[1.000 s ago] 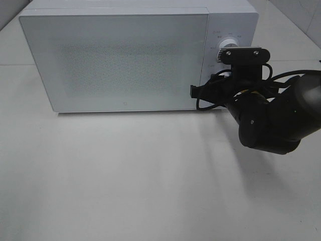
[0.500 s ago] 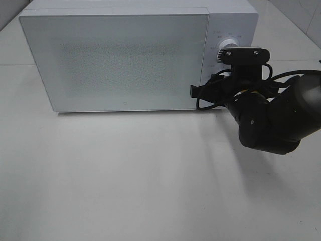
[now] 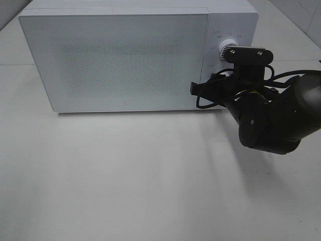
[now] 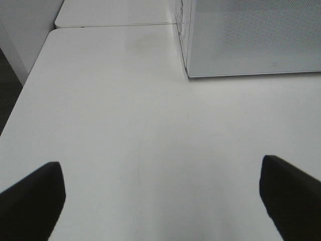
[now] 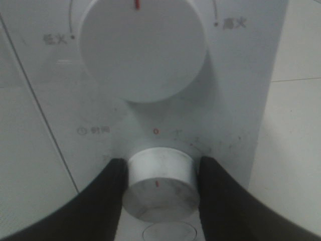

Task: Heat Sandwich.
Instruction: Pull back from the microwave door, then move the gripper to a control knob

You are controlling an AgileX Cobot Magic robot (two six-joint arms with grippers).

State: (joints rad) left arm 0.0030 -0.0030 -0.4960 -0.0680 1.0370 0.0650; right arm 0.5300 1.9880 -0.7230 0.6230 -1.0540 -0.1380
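The sandwich is out of view in every frame. A white microwave [image 3: 120,60] stands at the back of the table with its door closed. My right gripper [image 5: 161,168] is shut on the microwave's lower knob [image 5: 159,183], one black finger [image 5: 113,191] on each side of it. In the exterior high view the right gripper [image 3: 213,83] sits at the control panel and hides that knob. The larger upper knob [image 5: 143,47] is untouched, its red mark pointing up. My left gripper [image 4: 160,168] hangs open over bare table and holds nothing.
The microwave's front left corner [image 4: 188,75] lies ahead of the left gripper. A white table [image 3: 125,175] stretches out in front of the microwave. The table edge [image 4: 30,80] drops to a dark floor beside the left arm. The bulky right arm [image 3: 273,120] hangs over the table's right side.
The right wrist has turned slightly at the lower knob, and its camera bracket now sits a little further right. The left gripper is unchanged.
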